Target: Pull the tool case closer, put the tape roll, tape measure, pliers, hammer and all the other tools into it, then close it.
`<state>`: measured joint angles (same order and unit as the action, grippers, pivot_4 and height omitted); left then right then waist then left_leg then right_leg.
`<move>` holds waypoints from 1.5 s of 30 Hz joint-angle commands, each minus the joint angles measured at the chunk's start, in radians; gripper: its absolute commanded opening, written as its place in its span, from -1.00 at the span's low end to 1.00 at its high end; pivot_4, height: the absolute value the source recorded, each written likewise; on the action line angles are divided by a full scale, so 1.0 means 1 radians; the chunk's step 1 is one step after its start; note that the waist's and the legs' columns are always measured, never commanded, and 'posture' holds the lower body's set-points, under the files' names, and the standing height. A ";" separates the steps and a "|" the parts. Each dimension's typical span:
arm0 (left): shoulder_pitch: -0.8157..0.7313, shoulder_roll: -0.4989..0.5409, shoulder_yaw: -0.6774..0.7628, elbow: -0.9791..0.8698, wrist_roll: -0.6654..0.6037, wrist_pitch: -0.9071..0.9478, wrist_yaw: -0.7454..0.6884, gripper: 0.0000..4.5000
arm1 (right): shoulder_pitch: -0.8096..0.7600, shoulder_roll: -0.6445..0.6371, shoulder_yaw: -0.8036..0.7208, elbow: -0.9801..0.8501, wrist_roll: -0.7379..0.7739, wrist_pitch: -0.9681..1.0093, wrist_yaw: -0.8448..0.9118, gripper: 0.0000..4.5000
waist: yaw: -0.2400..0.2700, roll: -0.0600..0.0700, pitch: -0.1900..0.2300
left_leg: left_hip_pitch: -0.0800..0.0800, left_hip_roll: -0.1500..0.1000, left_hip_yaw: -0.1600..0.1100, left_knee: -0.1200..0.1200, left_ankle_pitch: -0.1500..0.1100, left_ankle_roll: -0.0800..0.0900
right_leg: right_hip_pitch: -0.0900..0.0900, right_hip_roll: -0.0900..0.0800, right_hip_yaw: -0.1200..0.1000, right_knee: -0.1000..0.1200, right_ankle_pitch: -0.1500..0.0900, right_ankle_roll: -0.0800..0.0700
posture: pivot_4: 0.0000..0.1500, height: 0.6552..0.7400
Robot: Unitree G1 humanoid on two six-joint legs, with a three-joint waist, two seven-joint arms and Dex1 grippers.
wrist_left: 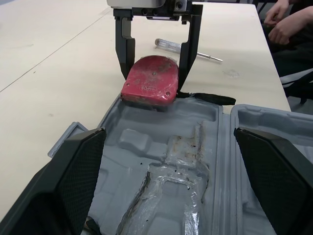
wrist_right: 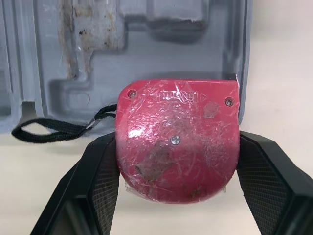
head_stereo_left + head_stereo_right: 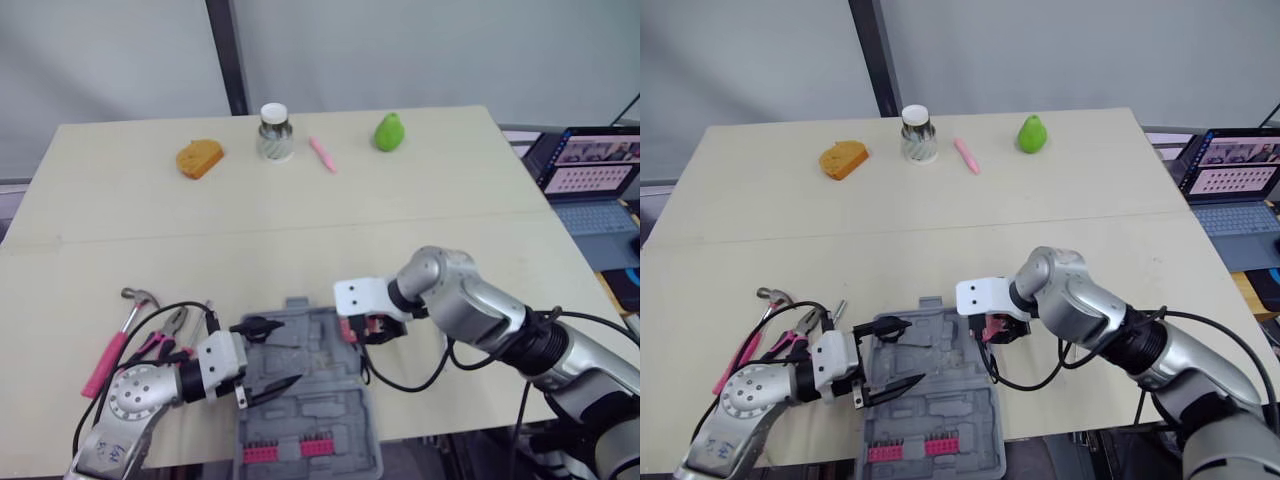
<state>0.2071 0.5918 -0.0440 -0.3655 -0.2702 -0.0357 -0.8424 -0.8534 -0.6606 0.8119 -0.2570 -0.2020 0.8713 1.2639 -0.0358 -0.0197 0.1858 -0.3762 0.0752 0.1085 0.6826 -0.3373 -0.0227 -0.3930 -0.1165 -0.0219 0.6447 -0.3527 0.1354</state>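
Both tape measure [image 2: 177, 139] flanks hide behind right end effector [image 1: 155, 77].

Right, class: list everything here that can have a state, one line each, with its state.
tool case: open, lying flat.
tape measure: gripped at the case's edge.
right gripper: jaws shut on the tape measure.
left gripper: jaws open over the case.
hammer: lying outside the case.
pliers: lying outside the case.
jar: upright, lid on.
laptop: open, screen lit.
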 commanded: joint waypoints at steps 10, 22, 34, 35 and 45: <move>0.037 -0.002 0.039 -0.050 -0.011 -0.022 0.010 1.00 | -0.025 0.072 0.000 0.053 -0.025 -0.022 -0.031 0.31 | -0.001 0.000 0.000 | 0.000 0.001 0.008 0.000 0.000 0.000 | -0.001 0.000 0.000 0.000 0.000 -0.001 | 1.00 1.00; 0.036 -0.001 0.032 -0.054 -0.011 -0.014 0.009 1.00 | -0.022 0.122 0.001 0.075 -0.033 -0.022 -0.050 0.31 | -0.017 0.000 0.000 | 0.000 0.004 0.010 0.000 0.000 -0.001 | -0.002 0.000 -0.003 0.000 0.002 -0.003 | 1.00 1.00; 0.041 0.001 0.030 -0.061 -0.011 -0.008 0.008 1.00 | -0.019 0.142 0.004 0.090 -0.037 -0.038 -0.063 0.31 | -0.021 0.000 0.000 | 0.000 0.005 0.011 0.000 0.000 -0.001 | -0.003 0.001 -0.004 0.000 0.002 -0.004 | 1.00 1.00; 0.042 0.002 0.031 -0.062 -0.012 -0.008 0.007 1.00 | -0.019 0.144 0.005 0.091 -0.037 -0.039 -0.064 0.31 | -0.021 0.000 0.000 | 0.000 0.005 0.011 0.000 0.000 -0.001 | -0.003 0.001 -0.004 0.000 0.002 -0.004 | 1.00 1.00; 0.057 0.007 0.038 -0.068 -0.014 -0.004 0.003 1.00 | -0.016 0.159 0.008 0.090 -0.044 -0.052 -0.064 0.31 | -0.021 0.000 0.000 | 0.000 0.005 0.011 0.000 -0.001 -0.001 | -0.003 0.001 -0.004 0.000 0.002 -0.004 | 1.00 1.00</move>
<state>0.2529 0.5942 -0.0173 -0.3870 -0.2703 -0.0335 -0.8400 -0.8599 -0.5047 0.8197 -0.1525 -0.2366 0.8289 1.2083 -0.0565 -0.0197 0.1858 -0.3758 0.0803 0.1198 0.6825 -0.3379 -0.0239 -0.3960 -0.1158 -0.0258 0.6445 -0.3507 0.1318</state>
